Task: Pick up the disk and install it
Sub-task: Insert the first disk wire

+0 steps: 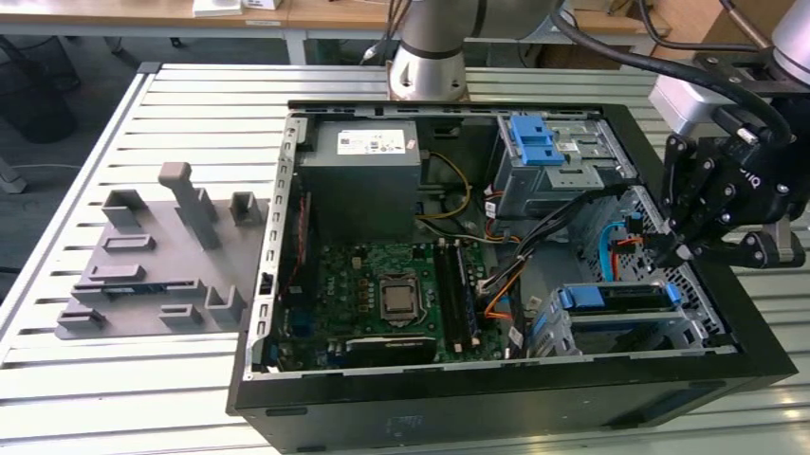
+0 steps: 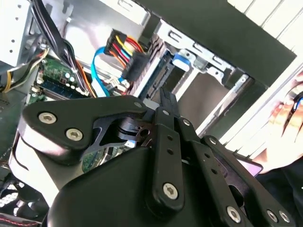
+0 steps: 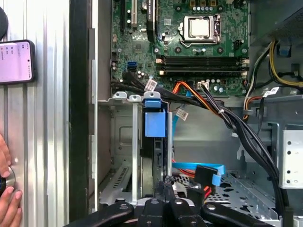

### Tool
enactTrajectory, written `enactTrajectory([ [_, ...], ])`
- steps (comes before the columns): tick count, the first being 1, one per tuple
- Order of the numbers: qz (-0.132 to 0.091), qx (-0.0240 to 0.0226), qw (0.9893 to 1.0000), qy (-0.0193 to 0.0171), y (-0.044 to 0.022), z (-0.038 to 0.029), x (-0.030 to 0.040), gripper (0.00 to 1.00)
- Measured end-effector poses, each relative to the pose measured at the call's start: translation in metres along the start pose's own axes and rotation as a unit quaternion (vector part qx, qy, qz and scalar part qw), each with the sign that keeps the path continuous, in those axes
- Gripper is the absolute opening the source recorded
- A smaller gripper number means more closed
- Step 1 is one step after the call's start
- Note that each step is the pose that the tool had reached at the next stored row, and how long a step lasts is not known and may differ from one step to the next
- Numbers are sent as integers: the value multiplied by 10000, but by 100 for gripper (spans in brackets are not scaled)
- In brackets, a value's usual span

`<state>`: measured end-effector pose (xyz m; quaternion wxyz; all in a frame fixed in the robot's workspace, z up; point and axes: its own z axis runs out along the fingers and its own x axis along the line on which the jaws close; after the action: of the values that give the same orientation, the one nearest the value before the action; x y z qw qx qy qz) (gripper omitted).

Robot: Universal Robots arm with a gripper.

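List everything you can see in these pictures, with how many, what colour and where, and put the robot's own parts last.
computer case: one, black, open, lying on the slatted table
table: one, silver slatted metal, under the case
motherboard: one, green, on the case floor
power supply: one, grey, far corner of the case
drive bay: one, grey with a blue latch, beside the power supply
disk: one, blue-framed, seated in the near cage at the exterior view's right
fixture blocks: one grey set, on the table at the exterior view's left
phone: one, lit screen, on the table beside the case
hand: one, a person's, beside the case
gripper: one, black, over the case's edge at the exterior view's right, above the disk cage
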<state>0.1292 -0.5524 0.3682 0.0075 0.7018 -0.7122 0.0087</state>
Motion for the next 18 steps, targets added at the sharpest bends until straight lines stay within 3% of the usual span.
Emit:
enactTrajectory([
  [18, 1, 0, 10000, 37, -39, -45, -266, 11],
])
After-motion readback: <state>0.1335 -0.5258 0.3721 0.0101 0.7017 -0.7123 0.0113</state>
